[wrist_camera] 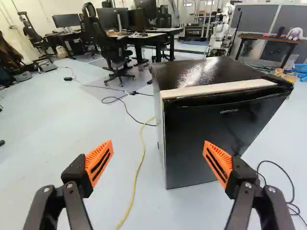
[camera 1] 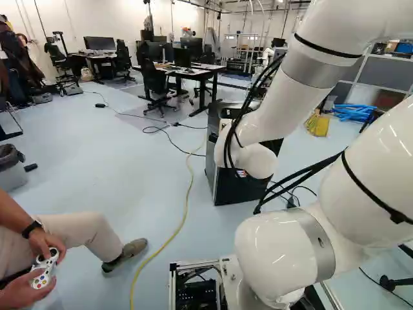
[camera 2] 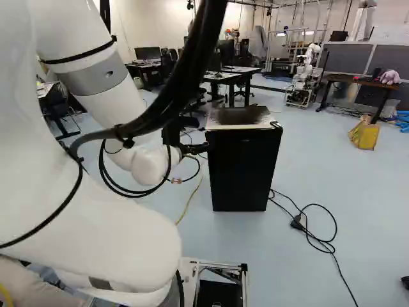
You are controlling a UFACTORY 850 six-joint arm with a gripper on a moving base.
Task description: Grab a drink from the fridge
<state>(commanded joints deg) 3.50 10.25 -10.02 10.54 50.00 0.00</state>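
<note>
Black two-finger gripper (wrist_camera: 158, 143): spread wide, empty. Glossy black box-shaped fridge (camera 2: 243, 167), centre of right base view: door (wrist_camera: 206, 129) likely rigid, slippery; hook side edge.

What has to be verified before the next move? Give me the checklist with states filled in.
1. Pincer open, nothing gripped: ok.
2. Fridge door open: not ok, it looks shut.
3. Both fingers facing the door: not ok, one has floor ahead.
4. Drink located: cannot tell, the fridge's inside is hidden.
5. Person with game controller clear of the arm's path: cannot tell.
</note>
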